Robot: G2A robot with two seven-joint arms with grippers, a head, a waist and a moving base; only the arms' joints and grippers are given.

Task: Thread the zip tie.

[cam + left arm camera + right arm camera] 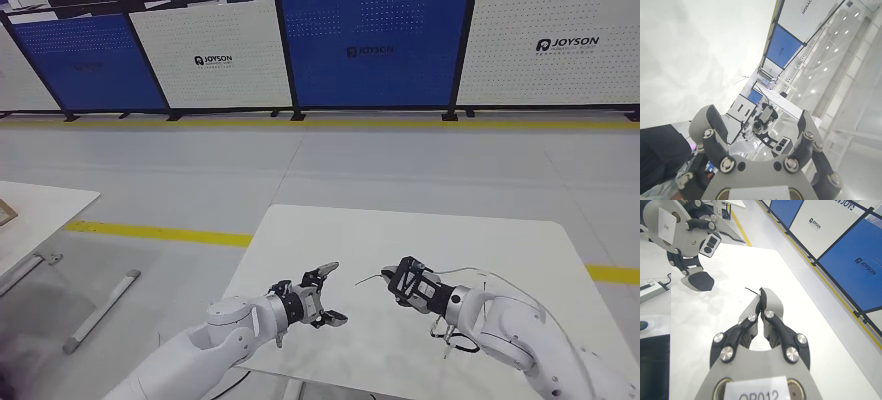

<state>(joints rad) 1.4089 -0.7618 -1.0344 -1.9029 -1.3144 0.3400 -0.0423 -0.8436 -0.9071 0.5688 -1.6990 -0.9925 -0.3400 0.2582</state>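
Top view: my right gripper (392,278) clamps the zip tie (368,279), free end pointing to 9 o'clock at my left gripper (335,294), spread and empty. I judge threading not begun: no loop yet.

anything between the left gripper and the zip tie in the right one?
Nothing visible. The right gripper is shut on the zip tie, whose thin end pokes out toward the open left gripper. The gap between them, above the table, holds no other object.
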